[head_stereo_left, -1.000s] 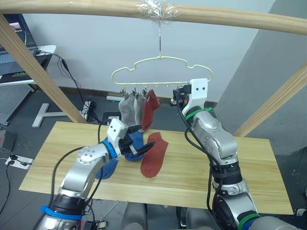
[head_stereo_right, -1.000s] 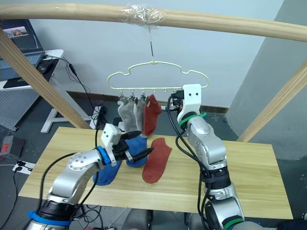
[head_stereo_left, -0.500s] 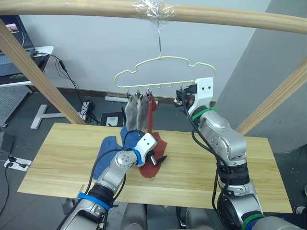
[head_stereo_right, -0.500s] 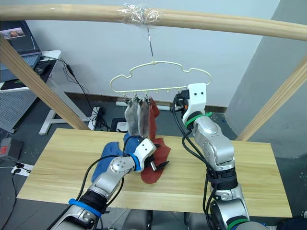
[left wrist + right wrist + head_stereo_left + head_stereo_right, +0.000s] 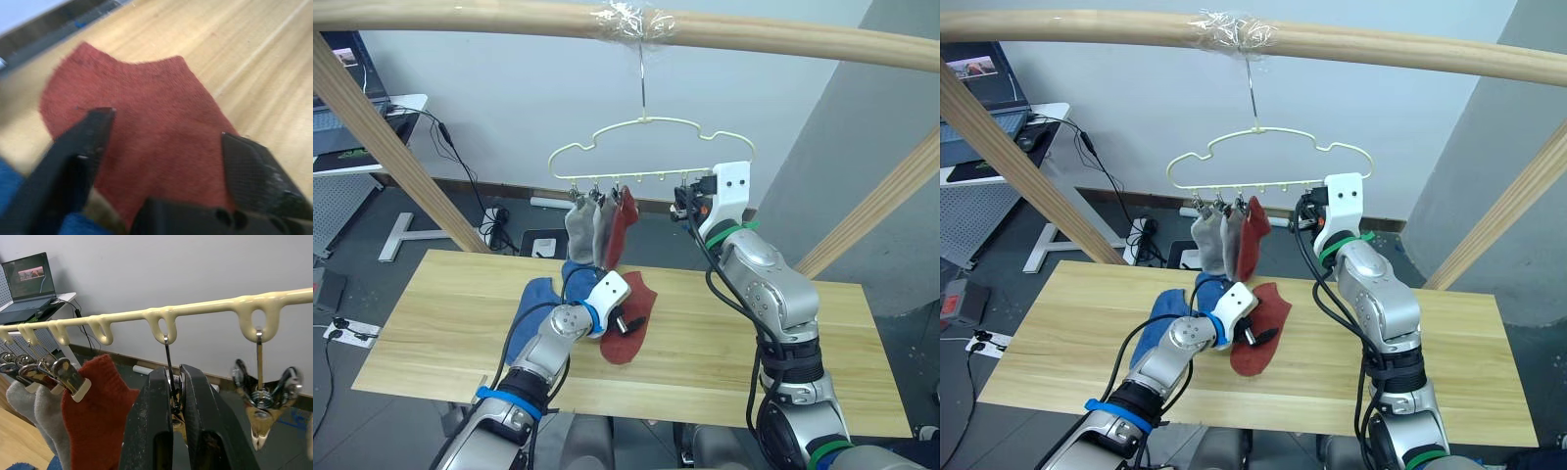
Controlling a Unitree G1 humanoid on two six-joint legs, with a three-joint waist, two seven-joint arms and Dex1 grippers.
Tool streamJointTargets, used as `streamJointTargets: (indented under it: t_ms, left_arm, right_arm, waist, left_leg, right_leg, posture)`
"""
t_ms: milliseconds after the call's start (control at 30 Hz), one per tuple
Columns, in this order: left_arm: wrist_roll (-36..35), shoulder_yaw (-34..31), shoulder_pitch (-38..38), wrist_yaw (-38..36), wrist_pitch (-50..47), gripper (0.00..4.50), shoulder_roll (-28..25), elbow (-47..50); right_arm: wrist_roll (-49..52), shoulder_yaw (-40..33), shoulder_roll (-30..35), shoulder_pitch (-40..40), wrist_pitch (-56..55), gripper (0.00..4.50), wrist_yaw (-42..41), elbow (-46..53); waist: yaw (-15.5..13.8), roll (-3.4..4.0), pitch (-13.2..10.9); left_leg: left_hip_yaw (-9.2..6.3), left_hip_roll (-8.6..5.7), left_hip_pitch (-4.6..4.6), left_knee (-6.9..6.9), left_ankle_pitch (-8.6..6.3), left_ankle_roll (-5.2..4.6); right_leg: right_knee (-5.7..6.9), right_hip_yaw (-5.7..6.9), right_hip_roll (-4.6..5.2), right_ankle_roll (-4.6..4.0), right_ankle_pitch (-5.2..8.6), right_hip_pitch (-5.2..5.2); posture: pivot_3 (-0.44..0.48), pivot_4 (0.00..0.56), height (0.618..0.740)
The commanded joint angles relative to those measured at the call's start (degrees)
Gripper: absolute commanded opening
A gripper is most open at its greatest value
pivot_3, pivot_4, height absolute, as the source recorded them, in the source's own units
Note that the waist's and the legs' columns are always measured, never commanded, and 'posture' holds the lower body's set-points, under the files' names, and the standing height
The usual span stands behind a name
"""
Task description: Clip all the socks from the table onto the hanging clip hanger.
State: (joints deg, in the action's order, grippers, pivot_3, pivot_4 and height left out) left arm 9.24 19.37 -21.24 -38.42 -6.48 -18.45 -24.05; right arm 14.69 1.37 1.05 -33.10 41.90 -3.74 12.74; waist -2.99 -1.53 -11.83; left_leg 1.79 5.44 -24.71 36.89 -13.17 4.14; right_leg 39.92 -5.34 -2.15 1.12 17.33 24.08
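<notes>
From the head views, three short knit socks, two light grey [image 5: 579, 223] and one rust-red [image 5: 619, 221], already hang from the pale yellow-green wire clip hanger [image 5: 651, 152]. Below that hanger, on the light wood-plank bench [image 5: 705, 343], lie two blue socks [image 5: 530, 311] and another rust-red sock [image 5: 628, 328]: half remains.

My left wrist view shows my left tool [image 5: 164, 132] spread over that rust-red sock.

My right wrist view shows my right tool [image 5: 174, 374] pressed together on a small dark metal clip [image 5: 169, 377] under the hanger.
</notes>
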Motion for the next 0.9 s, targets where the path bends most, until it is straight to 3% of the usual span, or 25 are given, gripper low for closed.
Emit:
streamJointTargets:
  t_ms: [33, 300, 500, 667, 767, 900]
  left_arm:
    - [-0.04, 1.15, 2.84, -2.06, -3.34, 2.59, -0.38, -0.09]
    - [-2.13, 0.65, 4.20, -4.02, -2.47, 0.08, 0.12, 2.85]
    - [-6.18, -0.63, 4.66, -7.44, 5.39, 0.03, 0.91, 5.06]
    - [-12.74, -5.24, 4.58, -8.71, 13.94, 0.03, 1.90, 11.51]
    - [-17.73, -7.47, 4.99, -10.54, 19.39, 0.03, 2.66, 15.99]
    - [-18.85, -9.32, 5.15, -9.48, 25.14, 0.03, 2.94, 18.42]
  right_arm:
    - [0.27, -1.09, 0.45, -0.07, 0.52, 0.00, 0.01, 1.49]
    - [0.44, -1.69, 1.56, 0.09, 0.70, 0.00, -0.66, 1.23]
    - [0.41, -2.04, 2.03, -0.12, 0.72, 0.00, -1.05, 0.91]
    - [2.14, -3.62, 2.18, -0.69, 3.36, 0.00, -1.15, 2.08]
    - [6.55, -8.34, 1.77, -2.64, 10.50, 0.00, -0.04, 3.55]
    - [13.67, -17.82, -0.11, -7.24, 21.28, 0.00, 3.55, 4.19]
  waist:
    - [0.03, 0.00, 0.00]
    - [-0.03, 0.00, 0.00]
    - [-0.06, 0.00, -0.01]
    - [-0.21, 0.00, -0.01]
    - [-0.14, 0.00, -0.01]
    - [-0.16, 0.00, -0.01]
  left_leg:
    - [0.00, 0.00, 0.00, 0.00, 0.00, 0.00]
    - [-0.01, 0.00, 0.01, 0.01, 0.00, 0.00]
    - [0.00, 0.00, 0.00, 0.00, 0.00, 0.00]
    - [-0.01, 0.01, -0.02, 0.00, 0.00, 0.00]
    - [0.01, 0.01, -0.02, 0.02, 0.00, 0.00]
    - [0.00, 0.01, -0.02, 0.00, 0.00, 0.00]
  right_leg:
    - [0.00, 0.00, 0.00, 0.00, 0.00, 0.00]
    - [0.01, 0.00, 0.00, 0.00, 0.00, -0.01]
    - [-0.01, -0.01, 0.00, 0.00, 0.00, 0.01]
    - [0.00, 0.01, 0.01, -0.01, 0.00, 0.01]
    - [0.00, -0.01, 0.02, 0.00, -0.01, -0.01]
    - [-0.01, 0.00, 0.02, 0.00, -0.01, -0.01]
  posture:
    - [0.159, 0.218, 0.740]
    - [0.164, 0.220, 0.740]
    - [0.167, 0.220, 0.740]
    - [0.164, 0.218, 0.740]
    - [0.161, 0.219, 0.740]
    - [0.154, 0.217, 0.740]
